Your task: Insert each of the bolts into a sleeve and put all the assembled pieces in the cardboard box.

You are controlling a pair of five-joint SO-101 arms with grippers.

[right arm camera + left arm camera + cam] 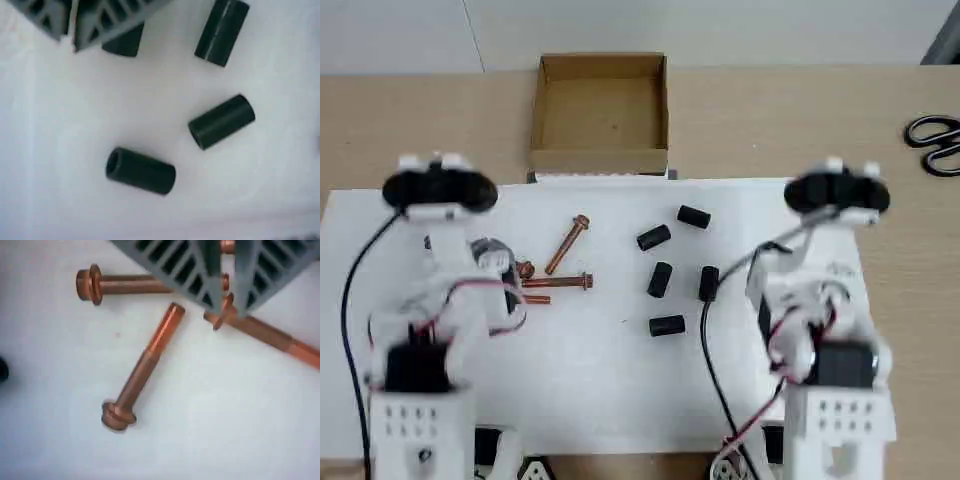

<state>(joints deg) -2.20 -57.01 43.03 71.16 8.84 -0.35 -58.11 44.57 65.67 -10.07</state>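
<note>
Pick-up stage, by look of it: no bolt sleeved, nothing in cardboard box (599,159) at top centre of high view. At upper right of its wrist view, left tool (231,310) is nearly closed and holds nothing, tips just over head of one bolt (260,332). At upper left of its view, right tool (71,42) is likewise nearly closed and unladen, sleeve (123,44) just beside tips. Next move probably calls for opening jaws, lowering, gripping bolt and sleeve.
</note>
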